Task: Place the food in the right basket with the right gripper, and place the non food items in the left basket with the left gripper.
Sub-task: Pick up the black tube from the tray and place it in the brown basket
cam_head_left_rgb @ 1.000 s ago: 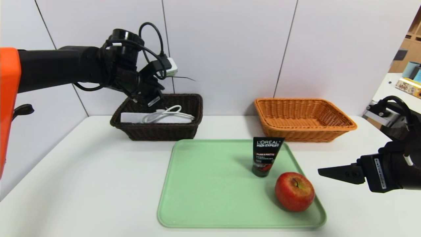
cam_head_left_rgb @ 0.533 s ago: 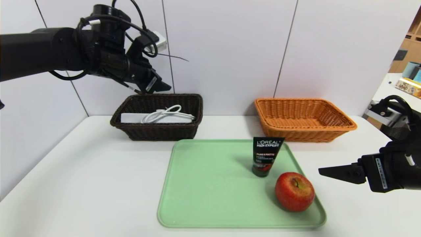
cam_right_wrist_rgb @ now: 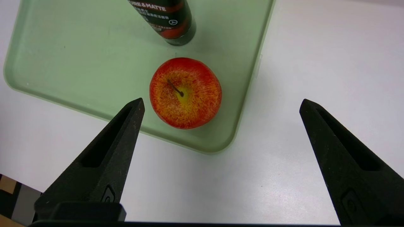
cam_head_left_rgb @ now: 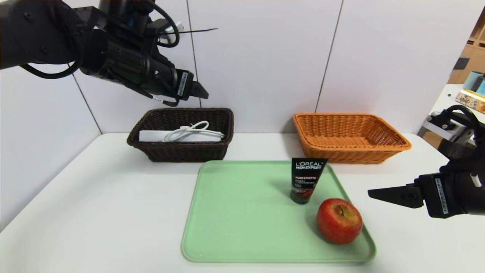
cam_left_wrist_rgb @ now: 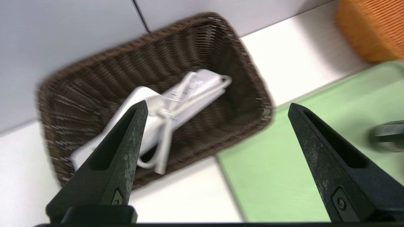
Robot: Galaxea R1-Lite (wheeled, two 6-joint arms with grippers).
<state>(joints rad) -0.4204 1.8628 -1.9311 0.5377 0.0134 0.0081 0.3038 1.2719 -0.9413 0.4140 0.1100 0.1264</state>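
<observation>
A red apple lies near the right front corner of the green tray. Behind it stands a black L'Oreal tube, cap down. The dark brown left basket holds a white power strip with its cable. The orange right basket has nothing in it. My left gripper hangs open and holds nothing, high above the brown basket. My right gripper is open, low over the table just right of the tray.
The white table meets a white panelled wall behind the baskets. Shelves and boxes stand off to the far right, beyond the table edge.
My left gripper rose out of the brown basket and swung up and to the right, leaving the power strip inside. The right arm barely moved.
</observation>
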